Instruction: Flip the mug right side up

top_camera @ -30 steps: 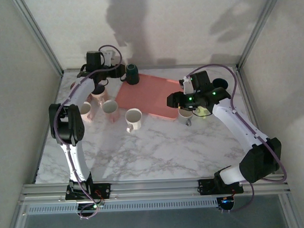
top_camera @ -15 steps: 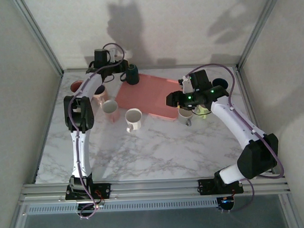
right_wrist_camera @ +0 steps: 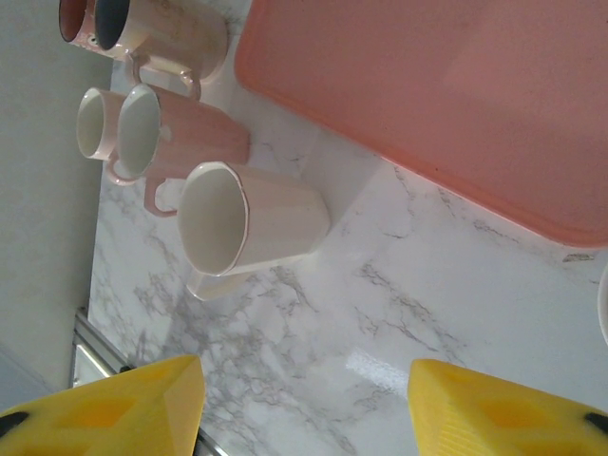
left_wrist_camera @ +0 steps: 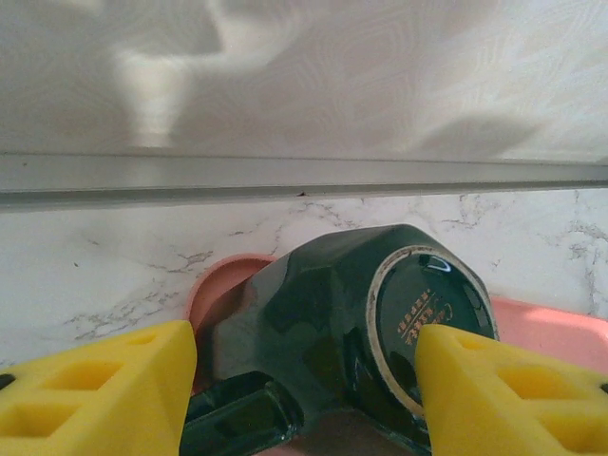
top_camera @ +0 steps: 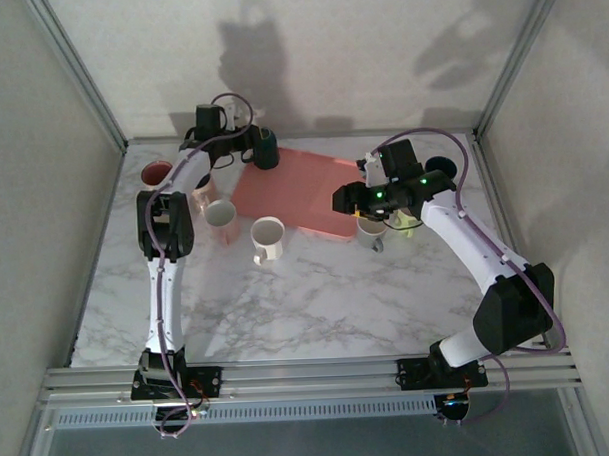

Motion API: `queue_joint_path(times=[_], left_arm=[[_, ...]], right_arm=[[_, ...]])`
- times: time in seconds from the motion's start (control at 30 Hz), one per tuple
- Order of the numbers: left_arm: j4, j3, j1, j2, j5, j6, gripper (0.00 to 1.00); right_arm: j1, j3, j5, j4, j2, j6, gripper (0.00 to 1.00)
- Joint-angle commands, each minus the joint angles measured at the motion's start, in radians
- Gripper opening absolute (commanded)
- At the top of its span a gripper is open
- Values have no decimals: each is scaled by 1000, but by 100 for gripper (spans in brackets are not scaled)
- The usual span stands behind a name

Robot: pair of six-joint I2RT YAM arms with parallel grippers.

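Note:
The mug (top_camera: 266, 147) is dark green and stands at the far left corner of the pink tray (top_camera: 303, 193). In the left wrist view the mug (left_wrist_camera: 323, 313) shows its ringed, printed base, and its handle (left_wrist_camera: 237, 418) points toward the camera. My left gripper (top_camera: 245, 145) is open around it, one yellow finger (left_wrist_camera: 104, 389) a little clear of its left side and the other against the base rim. My left gripper (left_wrist_camera: 304, 359) has not clamped it. My right gripper (top_camera: 346, 201) hangs open over the marble by the tray's near right edge, and my right gripper (right_wrist_camera: 304, 399) holds nothing.
Left of the tray stand a white mug (top_camera: 268, 235), a cream mug (top_camera: 220, 213), pink mugs (top_camera: 196, 197) and a red-lined mug (top_camera: 155, 174). Another mug (top_camera: 371, 229) sits under my right arm. A metal rail (left_wrist_camera: 285, 176) and wall lie just behind the green mug.
My left arm has swung right from behind the pink mugs to the green mug, and its jaws have narrowed around it. The right arm has barely moved.

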Motion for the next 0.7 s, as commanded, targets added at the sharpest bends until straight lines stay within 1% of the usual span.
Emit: queue_joint_path(times=[0.0,0.27,0.37,0.53,0.67], left_arm=[[-12,31,-15,51,7,35,62],[-131,23,-47,51,29,129,58],[-148,-49,-67,6,39,167,57],[-111,-221,-108,-98,57,191,56],[-57,-318,-132,-174,100,131,54]], right_arm=[[-7,31,-21,0,2,9,60],[-6,23,-16,-2,-7,22,60],[-7,23,-16,3,-7,26,60],[-6,22,-21,12,-2,32,60],[-7,20,-26,13,-2,34,60]])
